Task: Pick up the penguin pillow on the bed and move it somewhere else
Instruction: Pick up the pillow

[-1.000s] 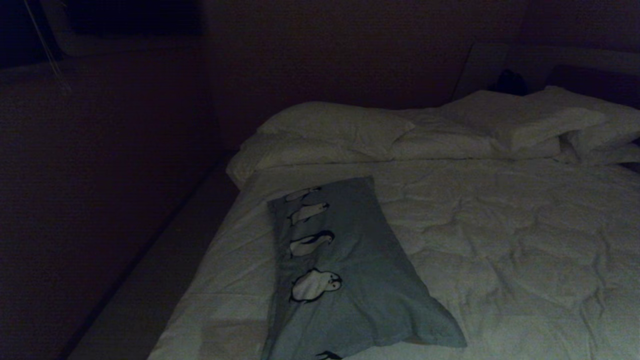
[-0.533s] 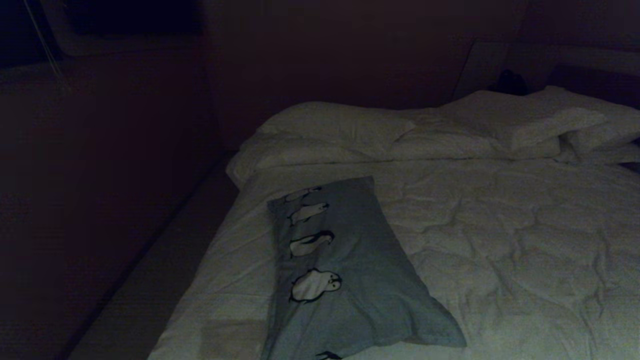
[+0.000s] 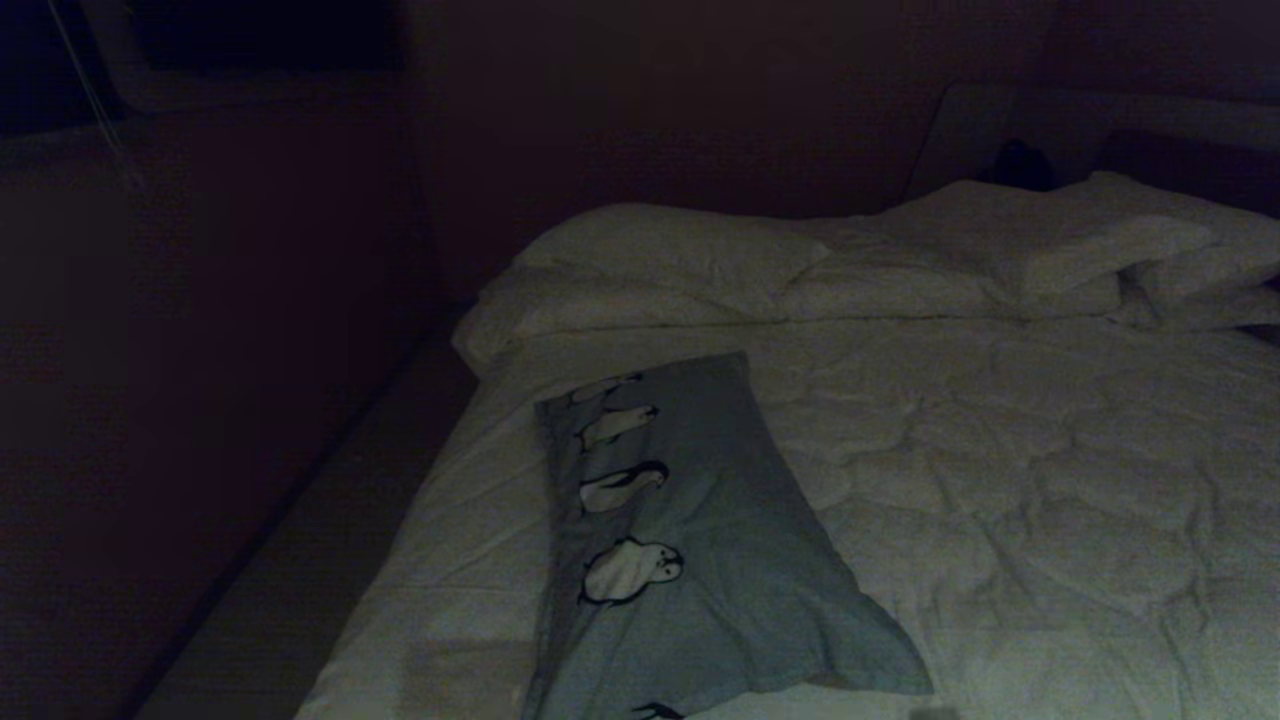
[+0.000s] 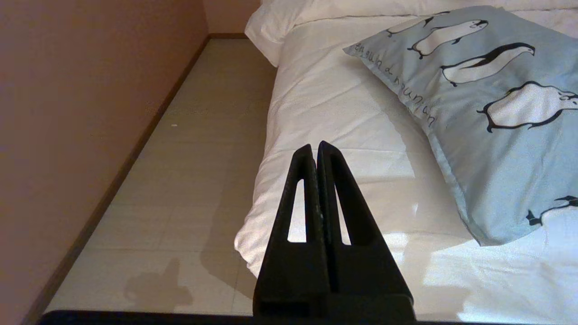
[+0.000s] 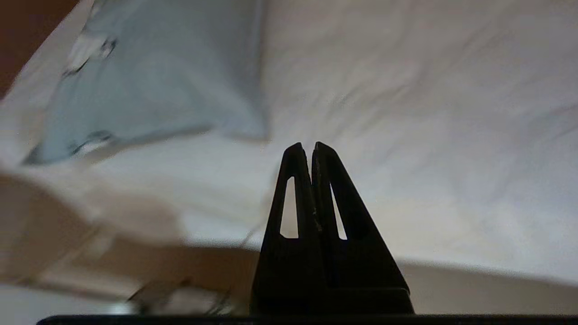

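The penguin pillow point(image 3: 700, 540) is long and grey-blue with a row of black-and-white penguins. It lies lengthwise on the left part of the bed point(image 3: 1000, 480), on the wrinkled white comforter. In the left wrist view the penguin pillow point(image 4: 487, 104) shows dark lettering along its edge. My left gripper point(image 4: 316, 146) is shut and empty, low by the bed's near left corner. My right gripper point(image 5: 305, 146) is shut and empty above the bed's near edge, with the pillow point(image 5: 149, 85) ahead of it and off to one side, apart from it.
Plain white pillows point(image 3: 680, 250) point(image 3: 1050, 240) lie across the head of the bed. A small dark object point(image 3: 1015, 165) sits behind them. A strip of pale floor point(image 3: 300, 560) runs between the bed's left side and a wall point(image 3: 200, 350).
Pillow and bed lie as before. A small dark shape has appeared at the bottom edge of the head view, just right of the pillow's near corner.
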{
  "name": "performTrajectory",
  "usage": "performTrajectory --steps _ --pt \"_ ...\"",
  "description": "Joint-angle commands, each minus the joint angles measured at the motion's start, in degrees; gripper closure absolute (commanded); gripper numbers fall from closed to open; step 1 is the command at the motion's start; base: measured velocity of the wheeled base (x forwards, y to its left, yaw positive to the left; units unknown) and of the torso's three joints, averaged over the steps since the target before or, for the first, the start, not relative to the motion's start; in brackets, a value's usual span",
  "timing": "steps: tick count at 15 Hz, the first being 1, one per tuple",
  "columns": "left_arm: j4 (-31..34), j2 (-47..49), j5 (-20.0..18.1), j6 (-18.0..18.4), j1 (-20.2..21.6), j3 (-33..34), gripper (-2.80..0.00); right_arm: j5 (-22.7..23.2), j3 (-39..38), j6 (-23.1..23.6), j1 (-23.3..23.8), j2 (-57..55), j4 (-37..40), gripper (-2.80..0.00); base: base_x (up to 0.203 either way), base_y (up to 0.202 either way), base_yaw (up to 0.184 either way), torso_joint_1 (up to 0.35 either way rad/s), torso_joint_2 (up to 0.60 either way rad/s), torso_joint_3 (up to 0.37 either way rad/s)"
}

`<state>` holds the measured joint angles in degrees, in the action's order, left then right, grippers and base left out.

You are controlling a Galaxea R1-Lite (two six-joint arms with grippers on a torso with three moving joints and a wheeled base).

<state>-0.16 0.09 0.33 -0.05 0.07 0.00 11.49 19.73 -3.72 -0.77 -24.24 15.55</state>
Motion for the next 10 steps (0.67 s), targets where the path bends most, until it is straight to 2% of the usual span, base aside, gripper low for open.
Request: performTrajectory --steps 1,4,7,10 --pt "-0.02 0.00 0.02 -0.04 0.01 0.00 0.00 8.86 0.05 -4.73 -0.11 -13.18 -8.17 0.00 0.000 0.000 0.000 0.000 0.00 0.000" --pt "-0.02 0.00 0.02 -0.04 0.01 0.00 0.00 11.83 0.30 -7.81 -0.39 -23.57 -15.41 0.00 0.000 0.000 0.000 0.000 0.00 0.000" --pt "-0.02 0.00 0.02 -0.04 0.01 0.00 0.00 12.25 1.74 -8.58 -0.45 -33.31 -19.59 0.00 0.000 0.000 0.000 0.000 0.00 0.000" --pt "-0.02 0.00 0.02 -0.04 0.01 0.00 0.00 12.11 6.74 -9.45 -0.46 -44.46 -23.84 0.00 0.000 0.000 0.000 0.000 0.00 0.000"
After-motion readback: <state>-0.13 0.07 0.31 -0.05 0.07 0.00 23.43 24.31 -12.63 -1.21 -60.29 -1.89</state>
